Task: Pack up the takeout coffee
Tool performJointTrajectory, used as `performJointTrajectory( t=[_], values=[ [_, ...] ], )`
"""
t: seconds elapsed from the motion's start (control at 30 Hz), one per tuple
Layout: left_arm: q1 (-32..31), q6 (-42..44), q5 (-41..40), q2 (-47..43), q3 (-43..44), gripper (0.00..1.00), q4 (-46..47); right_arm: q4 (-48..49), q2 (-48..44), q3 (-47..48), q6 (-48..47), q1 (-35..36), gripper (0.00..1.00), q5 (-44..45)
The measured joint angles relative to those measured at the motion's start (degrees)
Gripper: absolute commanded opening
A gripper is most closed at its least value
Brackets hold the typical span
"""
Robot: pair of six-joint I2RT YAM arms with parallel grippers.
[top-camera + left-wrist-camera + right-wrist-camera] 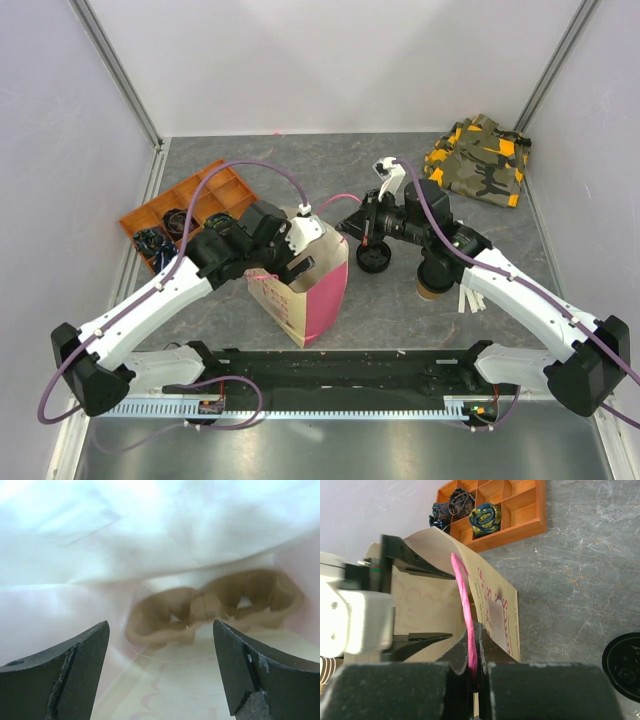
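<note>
A grey, marble-veined table (400, 322) ringed by plain white walls carries a stiff paper bag (322, 300), pink on its side, which stands upright with its mouth open. A moulded brown pulp cup carrier (165, 616) lies at its bottom. The left gripper (160, 629) reaches into that mouth, its black wedge-shaped fingers spread wide around nothing, while the right gripper (474, 676) is pinched tight on the bag's thin pink handle (462, 595). The takeout coffee (431, 291), a small tan paper cup under what looks like a round black lid, stands upright on the table right of the bag, its long axis vertical, partly beneath the right arm and near a loose black lid (373, 259).
</note>
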Motion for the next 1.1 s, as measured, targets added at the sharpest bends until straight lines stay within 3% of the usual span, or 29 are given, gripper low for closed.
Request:
performJointTrajectory(
  t=[0.37, 0.4, 0.7, 1.1],
  values=[
    [0.00, -3.28, -0.55, -4.42, -1.22, 0.95, 7.17, 1.81, 0.00, -0.39, -1.20, 0.87, 0.00, -0.07],
    [0.00, -3.52, -0.55, -5.35, -1.95, 1.00, 8.24, 1.90, 0.00, -0.39, -1.38, 0.96, 0.00, -0.09],
    [0.00, -6.45, 0.42, -15.23, -5.27, 1.00, 17.14, 2.10, 0.00, -0.39, -2.47, 1.16, 0.00, -0.20],
    [0.00, -12.50, 1.01, -17.27, -5.68, 0.99, 24.65, 3.67, 0.15, -0.39, -6.10, 1.20, 0.00, -2.25]
  ],
)
